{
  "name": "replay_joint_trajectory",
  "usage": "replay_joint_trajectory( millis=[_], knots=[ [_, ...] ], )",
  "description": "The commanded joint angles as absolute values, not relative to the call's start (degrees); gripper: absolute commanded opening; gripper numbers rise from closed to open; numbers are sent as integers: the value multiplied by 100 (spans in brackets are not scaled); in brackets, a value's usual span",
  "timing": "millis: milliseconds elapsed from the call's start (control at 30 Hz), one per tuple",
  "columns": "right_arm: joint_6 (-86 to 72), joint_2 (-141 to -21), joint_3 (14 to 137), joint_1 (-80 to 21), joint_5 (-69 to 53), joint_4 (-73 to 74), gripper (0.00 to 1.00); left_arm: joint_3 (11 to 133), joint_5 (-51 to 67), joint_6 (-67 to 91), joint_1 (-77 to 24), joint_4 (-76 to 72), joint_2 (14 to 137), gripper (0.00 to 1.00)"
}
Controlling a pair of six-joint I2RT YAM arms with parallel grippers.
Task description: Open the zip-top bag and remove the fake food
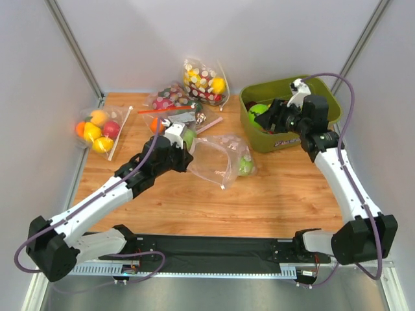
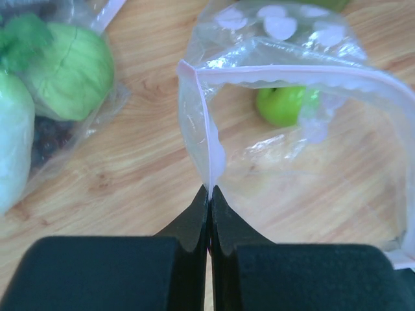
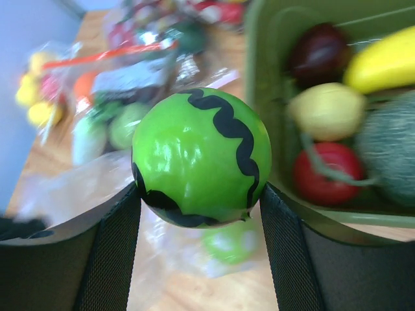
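Left fingers (image 2: 193,227) tight on zip-top bag (image 2: 311,78), right fingers (image 3: 107,259) wide around watermelon (image 3: 201,155)

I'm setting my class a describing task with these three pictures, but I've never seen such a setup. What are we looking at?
Two robot arms are bolted to a wooden table. One picture looks down from above; the other two come from cameras on each wrist. The left hand is shut, pinching the edge of the clear zip-top bag, which gapes open with a green fruit inside. The right hand holds a green striped ball at the green bin of toy food. Other filled bags lie farther back.
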State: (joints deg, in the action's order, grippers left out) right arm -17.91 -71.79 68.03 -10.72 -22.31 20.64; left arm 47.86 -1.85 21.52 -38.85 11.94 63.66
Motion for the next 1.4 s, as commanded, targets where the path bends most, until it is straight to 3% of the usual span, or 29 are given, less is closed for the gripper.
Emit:
replay_joint_trajectory(
  millis=[0, 233, 300, 367, 400, 467, 633, 833, 1033, 1233, 1367],
  knots=[
    [-1644, -7557, 7189, -572, -1610, 1960, 0, 5282, 193, 1697, -3858, 1678, 5925, 0],
    [-1397, -8628, 7777, -115, -388, 2118, 5, 6107, 641, 1179, -3858, 2871, 5458, 0],
    [-1363, -8858, 7910, 121, -168, 2127, 25, 6520, 712, 1029, -3850, 3171, 5440, 0],
    [-1292, -9175, 8120, 271, -10, 2144, 58, 6958, 826, 879, -3850, 3637, 5528, 0],
    [-1205, -9280, 8208, 307, -9, 2232, 65, 7109, 896, 835, -3850, 3787, 5572, 0],
    [-1064, -9482, 8436, 369, 350, 2337, 77, 7444, 1089, 747, -3850, 4130, 5747, 0],
    [-765, -9440, 8587, 369, 676, 2540, 89, 7454, 1371, 721, -3850, 4123, 6116, 0],
    [-817, -8518, 8106, 299, 256, 2453, 89, 7014, 1345, 940, -3850, 3587, 6380, 0],
    [-1125, -7429, 7393, -384, -1659, 2004, 77, 6811, 1196, 1090, -3850, 3279, 6416, 0],
    [-1371, -7260, 6979, -1640, -4161, 1530, 69, 6873, 1099, 1107, -3850, 3226, 6390, 0],
    [-1819, -7400, 6531, -2389, -5104, 635, 63, 6882, 1081, 1142, -3850, 3173, 6346, 0]
  ],
)
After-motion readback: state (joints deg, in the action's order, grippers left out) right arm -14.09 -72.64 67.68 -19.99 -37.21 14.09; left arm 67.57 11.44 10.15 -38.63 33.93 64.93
